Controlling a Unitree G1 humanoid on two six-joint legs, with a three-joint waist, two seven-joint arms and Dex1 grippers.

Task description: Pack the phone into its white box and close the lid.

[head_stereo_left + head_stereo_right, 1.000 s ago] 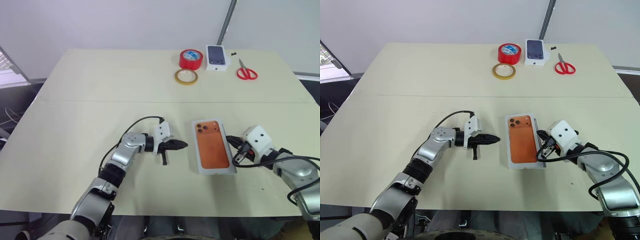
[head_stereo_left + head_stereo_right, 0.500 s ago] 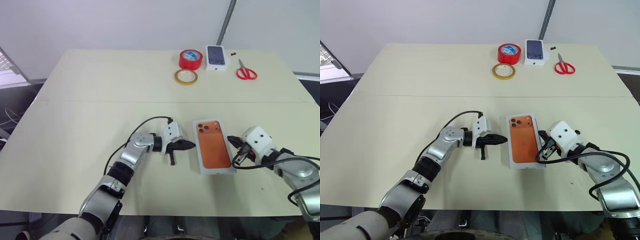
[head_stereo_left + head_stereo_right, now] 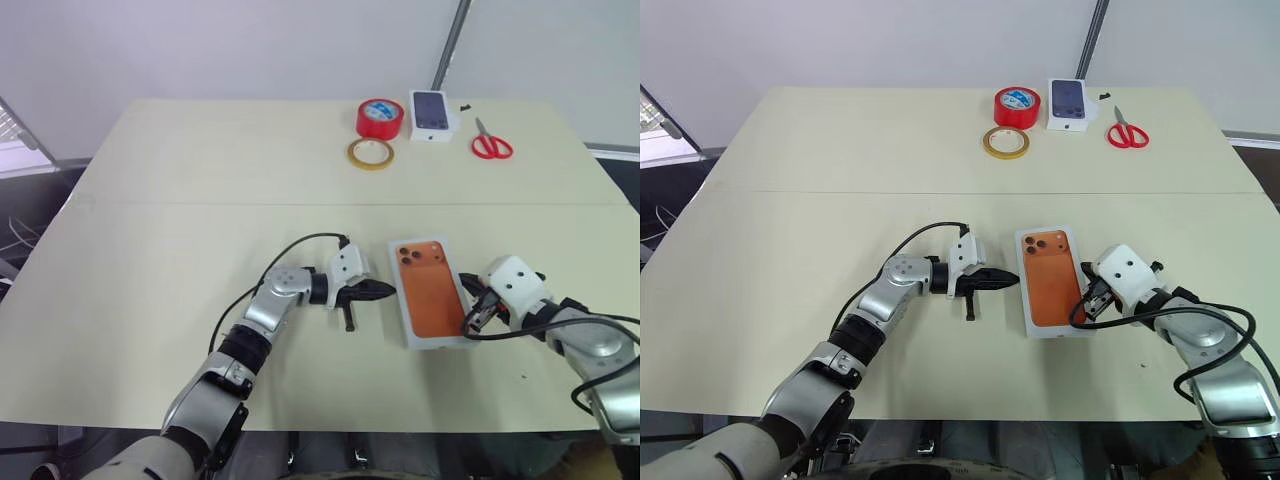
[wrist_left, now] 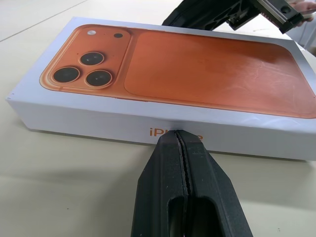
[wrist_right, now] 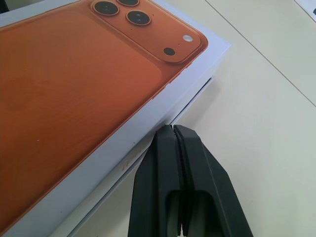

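Note:
The white box (image 5: 193,102) lies closed on the table with the lid (image 3: 432,300) on it. The lid's top bears an orange phone picture, and a thin gap shows under its rim in the right wrist view. The phone itself is hidden. My left gripper (image 3: 388,291) is shut and points right at the lid's left long side (image 4: 89,116); I cannot tell if it touches. My right gripper (image 3: 472,318) is shut, its tip (image 5: 173,129) against the box's right long side toward the far end.
At the table's far edge stand a red tape roll (image 3: 380,118), a yellow tape ring (image 3: 371,153), a small white box with a dark phone picture (image 3: 433,113) and red scissors (image 3: 492,145). A black cable loops over my left forearm.
My left gripper has slid right across the table up to the box's left side. The right gripper has stayed at the box's right side.

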